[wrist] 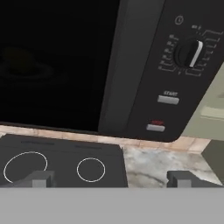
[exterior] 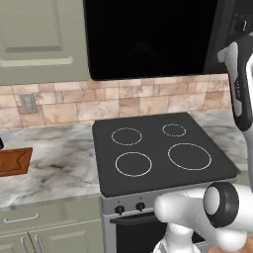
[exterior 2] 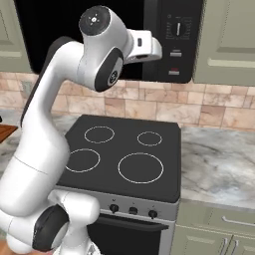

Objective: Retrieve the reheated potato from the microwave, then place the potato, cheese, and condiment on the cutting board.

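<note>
The black microwave (exterior: pixel 148 37) hangs over the stove with its wide dark door shut. Behind the door glass a dim roundish shape on a plate (wrist: pixel 19 61) shows faintly, too dark to tell whether it is the potato. My gripper (wrist: pixel 111 179) is open, its fingertips (wrist: pixel 39 178) wide apart, raised close in front of the microwave's control panel (wrist: pixel 175 83) near the door's right edge. From the right base, the gripper (exterior 2: pixel 152 50) is level with the microwave's lower half. The reddish cutting board (exterior: pixel 14 161) lies on the counter far left. Cheese and condiment are out of view.
A black four-ring stove (exterior: pixel 158 148) sits directly below the microwave, with marble counter (exterior: pixel 54 168) on both sides. The panel carries a knob (wrist: pixel 189 53), a start button (wrist: pixel 168 99) and a grey stop button with a red label. Pale cabinets (exterior 2: pixel 229 40) flank the microwave.
</note>
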